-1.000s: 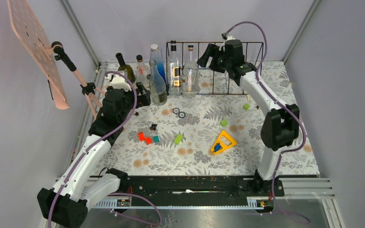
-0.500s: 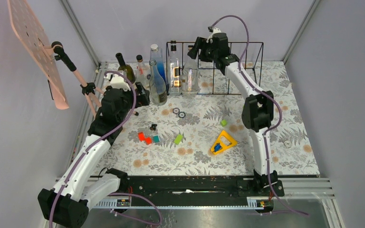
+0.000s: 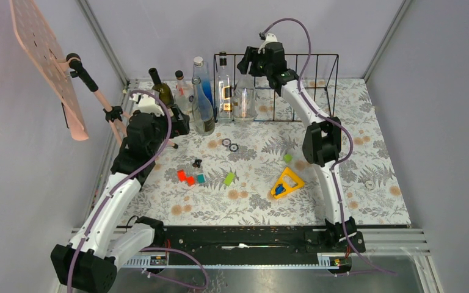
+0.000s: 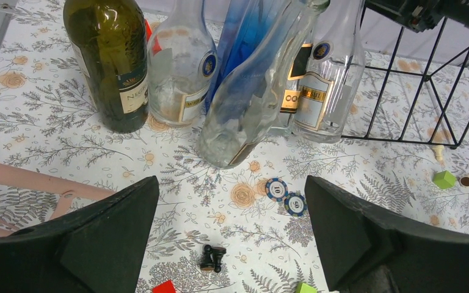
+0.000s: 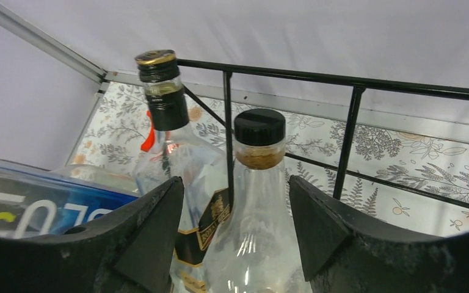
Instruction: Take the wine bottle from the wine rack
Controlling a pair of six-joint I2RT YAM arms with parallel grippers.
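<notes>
Between right gripper (image 5: 235, 183) fingers (image 5: 152, 232), apart and unclamped: wine bottle (image 5: 259, 131) neck, upright in wine rack (image 5: 354, 116) bay. Left gripper (image 4: 231, 183) spread wide, empty. Remaining: clamp neck, lift clear.

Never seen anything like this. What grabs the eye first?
A huddle of glass bottles crowds the far edge of the floral table, ending at a black wire rack. The right arm stretches to it, its open gripper straddling the neck of the black-capped clear bottle at the rack's left end. Bright little blocks dot its middle.
</notes>
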